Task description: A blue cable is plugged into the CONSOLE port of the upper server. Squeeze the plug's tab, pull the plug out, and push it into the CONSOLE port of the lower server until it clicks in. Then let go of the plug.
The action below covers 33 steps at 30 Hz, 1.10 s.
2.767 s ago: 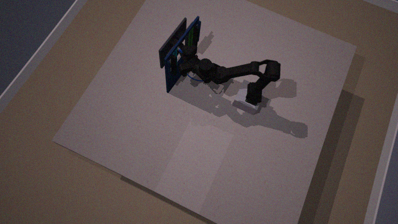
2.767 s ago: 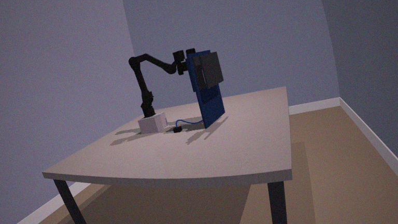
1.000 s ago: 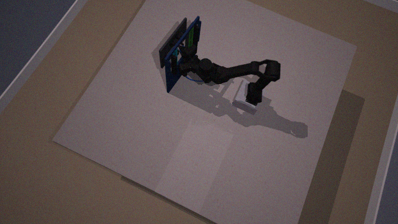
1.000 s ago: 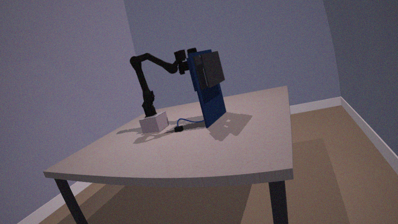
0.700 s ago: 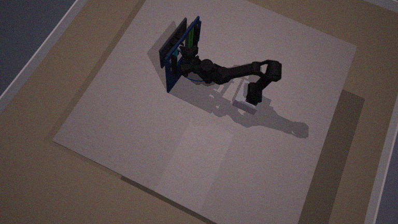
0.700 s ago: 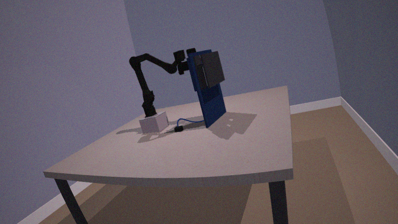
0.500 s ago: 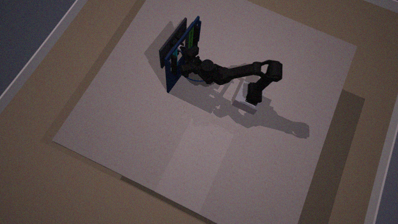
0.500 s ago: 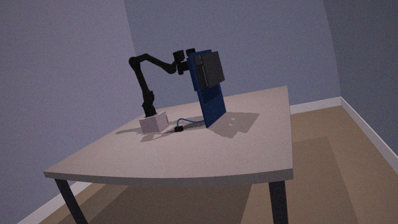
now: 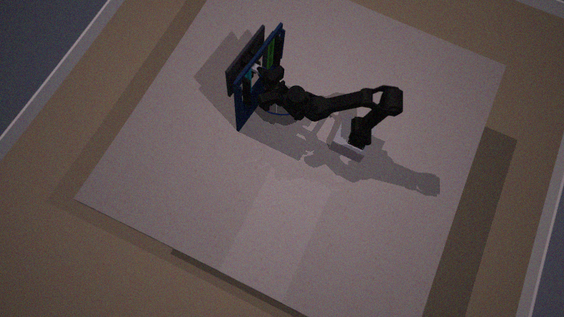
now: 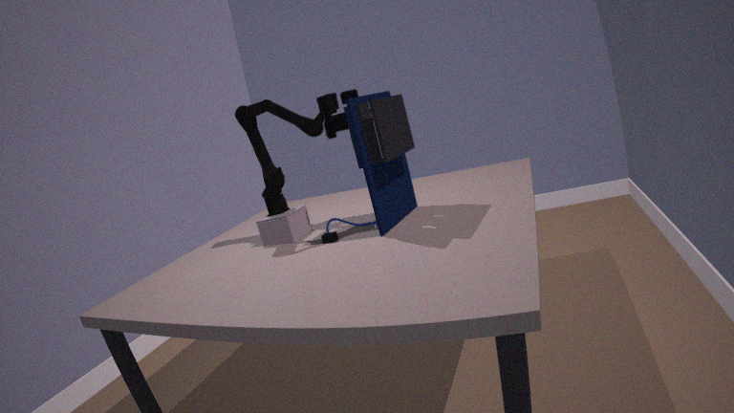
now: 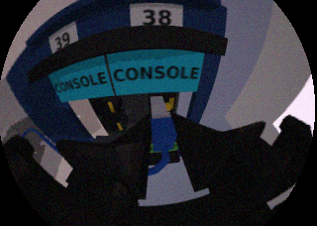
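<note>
White base block nearest, at left in the exterior view. Black box on the table a little beyond, blue cable running from it towards the rack.

Arm reaches across to the far side. Gripper at the rack face, fingers closed on the blue plug, one either side. Plug's pale nose shows ahead of the fingers, below the right-hand CONSOLE label, number 38. Left-hand label beside it, number 39.

Farthest: blue rack, upright.

Progress, my reading: grasp done; plug looks drawn out of its port, though contact at the nose is hard to judge. Upper or lower server opposite it: cannot tell. Left to do, likely: line up with the lower CONSOLE port, push to the click, let go.
</note>
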Available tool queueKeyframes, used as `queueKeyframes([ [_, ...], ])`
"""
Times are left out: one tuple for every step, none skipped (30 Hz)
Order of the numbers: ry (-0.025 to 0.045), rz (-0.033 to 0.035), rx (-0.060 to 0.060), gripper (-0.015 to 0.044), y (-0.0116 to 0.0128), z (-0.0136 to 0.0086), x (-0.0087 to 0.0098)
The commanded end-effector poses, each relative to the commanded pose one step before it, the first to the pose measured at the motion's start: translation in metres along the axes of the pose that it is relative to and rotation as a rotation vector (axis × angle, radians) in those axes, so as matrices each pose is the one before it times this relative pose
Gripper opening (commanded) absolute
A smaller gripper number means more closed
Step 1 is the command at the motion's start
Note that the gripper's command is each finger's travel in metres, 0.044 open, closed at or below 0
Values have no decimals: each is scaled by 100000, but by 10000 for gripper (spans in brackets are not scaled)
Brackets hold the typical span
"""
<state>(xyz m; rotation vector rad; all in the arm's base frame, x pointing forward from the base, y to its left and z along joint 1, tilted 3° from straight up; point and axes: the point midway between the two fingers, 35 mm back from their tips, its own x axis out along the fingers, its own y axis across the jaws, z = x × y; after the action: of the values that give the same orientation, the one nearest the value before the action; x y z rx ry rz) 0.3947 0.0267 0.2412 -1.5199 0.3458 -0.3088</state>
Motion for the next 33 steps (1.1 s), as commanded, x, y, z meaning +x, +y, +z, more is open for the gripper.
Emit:
queueKeyframes([
  [159,55,-123,0,21,-80,-324],
  [0,6,-1,0,1,-21,-73],
  [0,3,-1,0,1,-13,-44],
  [0,6,-1,0,1,-18,-73],
  [0,3,-1,0,1,-10,-43],
  [0,6,-1,0,1,-20,-73],
  [0,3,-1,0,1,-12,-44],
  [0,6,-1,0,1,-17,-74],
  [0,3,-1,0,1,-10,-43],
  [0,6,-1,0,1,-20,-73],
  [0,3,-1,0,1,-12,-43],
  [0,6,-1,0,1,-19,-70],
  [0,3,-1,0,1,-11,-41],
  [0,5,-1,0,1,-21,-69],
  [0,3,-1,0,1,-12,-42],
  [0,6,-1,0,1,-13,-73],
  [0,3,0,0,1,-8,-44],
  [0,7,1,0,1,6,-85],
  [0,4,0,0,1,4,-55],
  [0,7,0,0,1,-4,-81],
  [0,4,0,0,1,-2,-46],
  [0,6,0,0,1,-2,-78],
  [0,4,0,0,1,-1,-47],
  [0,6,0,0,1,-4,-79],
  [0,4,0,0,1,-2,-47],
  [0,6,0,0,1,-5,-79],
  [0,4,0,0,1,-3,-48],
  [0,6,0,0,1,-5,-80],
  [0,4,0,0,1,-3,-48],
  [0,6,0,0,1,-4,-79],
  [0,4,0,0,1,-3,-47],
  [0,6,0,0,1,-5,-79],
  [0,4,0,0,1,-3,-47],
])
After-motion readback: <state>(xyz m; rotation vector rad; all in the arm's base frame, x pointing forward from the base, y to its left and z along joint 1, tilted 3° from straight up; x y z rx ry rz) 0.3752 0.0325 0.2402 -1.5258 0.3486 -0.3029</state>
